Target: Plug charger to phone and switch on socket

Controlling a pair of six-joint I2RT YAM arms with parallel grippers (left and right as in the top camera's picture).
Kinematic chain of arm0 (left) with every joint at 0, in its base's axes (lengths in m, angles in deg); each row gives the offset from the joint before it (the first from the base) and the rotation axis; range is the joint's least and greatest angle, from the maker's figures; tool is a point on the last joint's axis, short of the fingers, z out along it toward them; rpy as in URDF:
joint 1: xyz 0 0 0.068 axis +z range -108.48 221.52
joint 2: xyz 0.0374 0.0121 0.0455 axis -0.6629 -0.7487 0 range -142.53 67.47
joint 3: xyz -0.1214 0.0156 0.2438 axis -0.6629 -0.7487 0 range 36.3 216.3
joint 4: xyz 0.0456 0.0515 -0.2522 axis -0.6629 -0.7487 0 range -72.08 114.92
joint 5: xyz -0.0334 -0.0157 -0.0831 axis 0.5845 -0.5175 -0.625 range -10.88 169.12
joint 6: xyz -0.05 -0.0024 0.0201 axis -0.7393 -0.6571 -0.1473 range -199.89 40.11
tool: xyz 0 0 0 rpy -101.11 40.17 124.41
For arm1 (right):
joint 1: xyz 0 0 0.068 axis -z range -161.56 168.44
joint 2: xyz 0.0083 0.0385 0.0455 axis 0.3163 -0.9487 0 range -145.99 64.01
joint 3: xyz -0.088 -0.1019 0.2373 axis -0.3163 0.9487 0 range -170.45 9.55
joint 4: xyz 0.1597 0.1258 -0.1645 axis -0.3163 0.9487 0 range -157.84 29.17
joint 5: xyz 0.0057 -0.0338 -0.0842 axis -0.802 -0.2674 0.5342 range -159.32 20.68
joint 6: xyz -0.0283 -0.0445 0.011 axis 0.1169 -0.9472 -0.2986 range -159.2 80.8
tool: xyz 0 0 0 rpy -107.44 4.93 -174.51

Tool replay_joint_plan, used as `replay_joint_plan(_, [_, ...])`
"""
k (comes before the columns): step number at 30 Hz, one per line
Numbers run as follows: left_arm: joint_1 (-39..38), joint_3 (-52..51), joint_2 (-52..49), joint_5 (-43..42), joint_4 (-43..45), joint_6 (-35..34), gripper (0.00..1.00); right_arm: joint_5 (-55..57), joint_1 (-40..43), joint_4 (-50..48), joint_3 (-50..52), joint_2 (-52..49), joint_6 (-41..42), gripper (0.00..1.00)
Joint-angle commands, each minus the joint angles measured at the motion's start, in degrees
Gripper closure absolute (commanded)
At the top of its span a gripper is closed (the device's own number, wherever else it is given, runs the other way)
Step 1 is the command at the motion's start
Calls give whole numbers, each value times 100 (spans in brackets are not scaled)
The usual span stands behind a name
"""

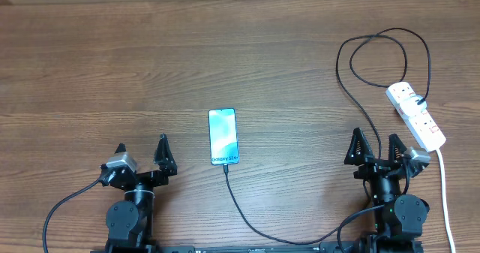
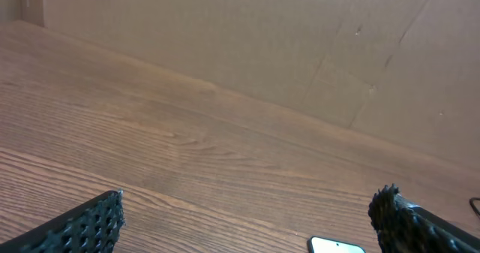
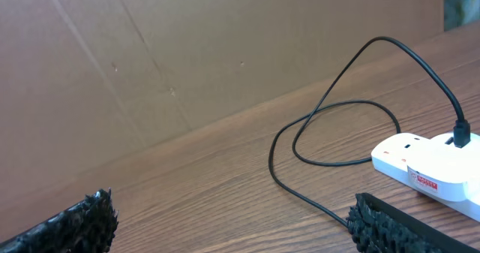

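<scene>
The phone [image 1: 223,137] lies flat at the table's middle, light blue screen up. The black charger cable [image 1: 247,221] meets the phone's near end, runs to the front edge, loops at the back right [image 1: 375,54] and ends in a plug in the white power strip [image 1: 416,115]. My left gripper [image 1: 141,152] is open and empty, left of the phone; the phone's top corner [image 2: 336,245] shows at the bottom of the left wrist view. My right gripper [image 1: 379,144] is open and empty, just left of the strip [image 3: 435,174], with the cable [image 3: 315,200] passing below its fingers.
The strip's thick white cord [image 1: 446,200] runs down the right side to the front edge. A brown cardboard wall [image 2: 300,50] stands behind the table. The wooden table [image 1: 112,73] spreads to the left and back.
</scene>
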Motion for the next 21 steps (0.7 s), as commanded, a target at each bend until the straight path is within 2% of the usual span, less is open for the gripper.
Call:
replay_joint_plan(1, [39, -17, 26, -7, 0, -15, 0, 42, 17, -37, 61, 61, -66, 0])
replay_joint_plan(14, [111, -17, 74, 48, 0, 37, 0, 42, 17, -37, 61, 61, -66, 0])
replay_joint_plan(17, [146, -17, 74, 74, 2, 428, 1, 42, 17, -37, 61, 61, -68, 0])
replay_joint_plan(21, [229, -17, 74, -544, -66, 1429, 0, 42, 17, -37, 61, 61, -68, 0])
